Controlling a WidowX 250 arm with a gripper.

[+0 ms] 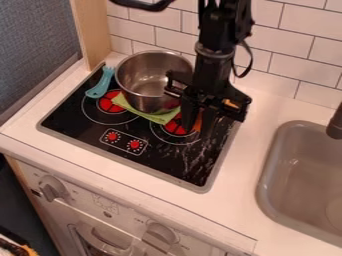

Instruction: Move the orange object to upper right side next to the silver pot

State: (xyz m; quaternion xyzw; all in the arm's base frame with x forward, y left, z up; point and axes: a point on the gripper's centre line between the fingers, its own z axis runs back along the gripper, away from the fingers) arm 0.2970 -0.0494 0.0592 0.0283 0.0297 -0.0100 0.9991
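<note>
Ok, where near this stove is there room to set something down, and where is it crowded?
Bare patches: the white counter between stove and sink, and the stove's front right corner, beside the red knobs. Crowded: the stove's rear, with pot, green cloth, turquoise utensil and pincer close together.

Pot (pixel 143 102) sat at rear of stove (pixel 170 167), cloth (pixel 159 118) showing at the front of its base, fork (pixel 101 83) on the stove just left of it. Dials (pixel 135 144) were up front on the stove, ahead of the cloth. Sink (pixel 268 165) was right of the stove, wall (pixel 308 45) behind, oven (pixel 110 205) below the counter (pixel 230 200) front.
</note>
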